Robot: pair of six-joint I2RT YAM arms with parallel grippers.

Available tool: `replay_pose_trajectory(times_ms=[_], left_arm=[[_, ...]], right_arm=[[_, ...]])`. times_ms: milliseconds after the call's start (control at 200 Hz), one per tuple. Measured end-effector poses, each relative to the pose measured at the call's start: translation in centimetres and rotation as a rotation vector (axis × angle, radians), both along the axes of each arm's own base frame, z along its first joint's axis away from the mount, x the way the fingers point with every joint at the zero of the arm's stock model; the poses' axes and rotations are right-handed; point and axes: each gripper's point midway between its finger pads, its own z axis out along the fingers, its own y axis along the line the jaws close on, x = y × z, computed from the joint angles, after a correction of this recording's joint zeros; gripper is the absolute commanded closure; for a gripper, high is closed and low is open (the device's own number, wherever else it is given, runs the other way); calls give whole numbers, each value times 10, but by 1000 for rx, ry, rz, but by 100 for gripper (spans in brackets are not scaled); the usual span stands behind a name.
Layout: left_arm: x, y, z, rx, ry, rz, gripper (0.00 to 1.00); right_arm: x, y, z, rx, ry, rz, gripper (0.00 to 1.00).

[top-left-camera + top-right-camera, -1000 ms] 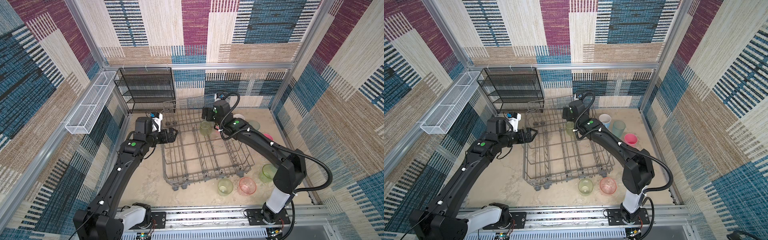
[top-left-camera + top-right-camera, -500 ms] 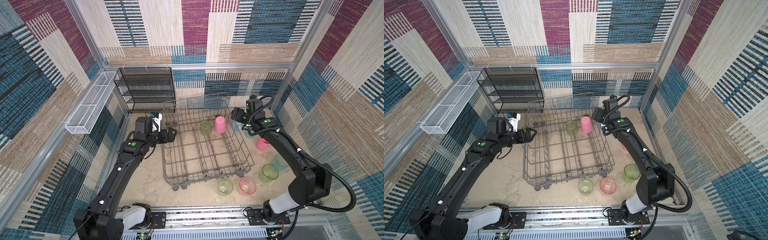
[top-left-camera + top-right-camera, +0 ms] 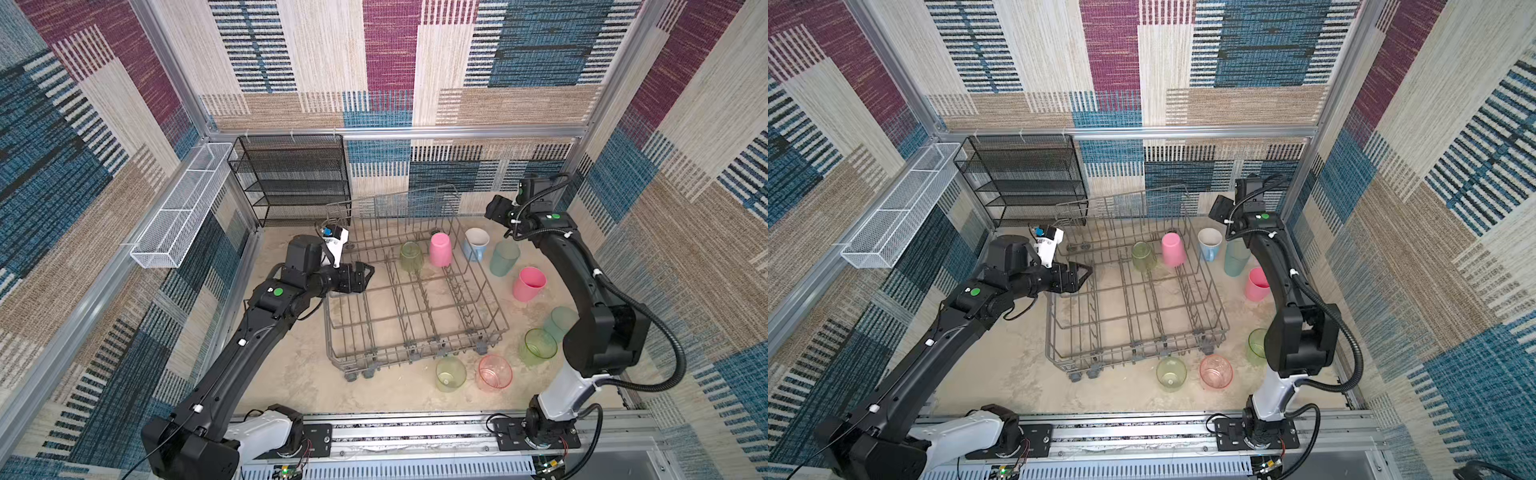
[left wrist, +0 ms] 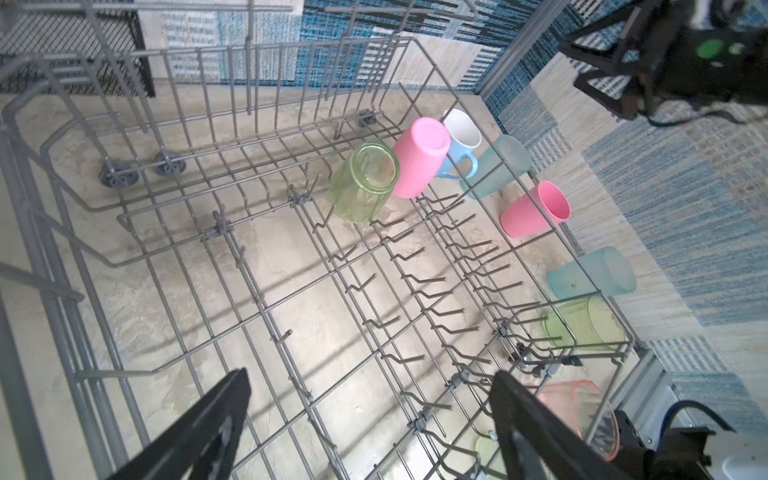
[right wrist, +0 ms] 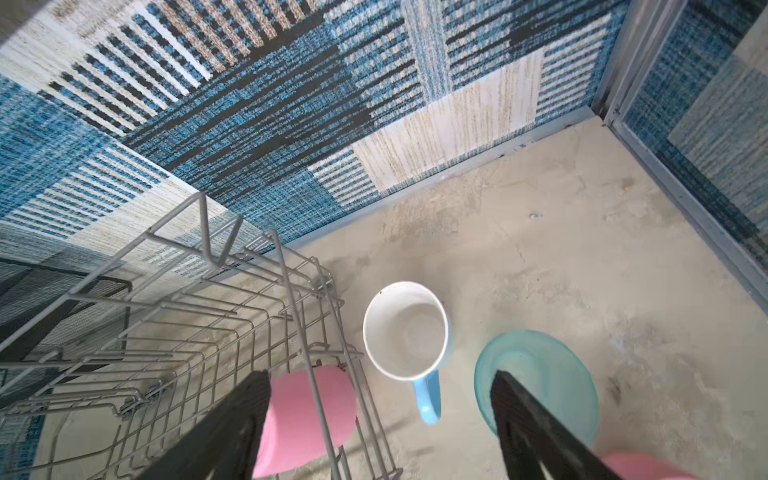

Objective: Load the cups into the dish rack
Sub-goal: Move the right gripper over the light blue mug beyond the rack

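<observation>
The grey wire dish rack (image 3: 415, 353) (image 3: 1133, 357) stands mid-floor. Inside it, at the back, a yellow-green cup (image 3: 411, 257) (image 4: 365, 183) and a pink cup (image 3: 440, 249) (image 5: 299, 419) sit upside down on the tines. My left gripper (image 3: 368, 272) (image 4: 370, 374) hovers open and empty at the rack's left rim. Raised above the back right corner, my right gripper (image 3: 492, 212) (image 5: 379, 374) is open and empty. The light-blue mug (image 3: 475, 244) (image 5: 405, 332) and a teal cup (image 3: 504, 258) (image 5: 536, 374) stand below it on the floor.
Right of the rack stand a pink cup (image 3: 528, 284), a teal cup (image 3: 561, 322) and a green cup (image 3: 538, 345). In front stand a pink-orange cup (image 3: 494, 372) and a green cup (image 3: 450, 374). A black mesh shelf (image 3: 291, 178) and a white basket (image 3: 178, 208) are at the back left.
My right gripper has left the rack's back row, where the pink cup now rests, and has swung right to the back right corner. The left arm has moved slightly.
</observation>
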Motion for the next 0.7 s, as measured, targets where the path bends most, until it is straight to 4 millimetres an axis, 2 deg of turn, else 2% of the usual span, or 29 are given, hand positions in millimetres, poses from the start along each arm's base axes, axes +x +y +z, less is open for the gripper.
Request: replay_pose_trajectory(times_ms=[95,230,416,601,701], left_arm=[[-2,-8,18,3,-39,-30,6],[4,-10,30,16,-60,-28,5],[12,-12,17,47,-11,-18,6],[18,-16,11,62,11,-25,6],[20,-17,5,73,22,-30,6]], right_arm=[[19,-2,-7,-42,29,17,23],[33,-6,-20,-110,85,33,24],[49,-9,-38,-192,150,80,33],[61,-10,-82,-240,259,128,35],[63,-13,-97,-250,295,140,36]])
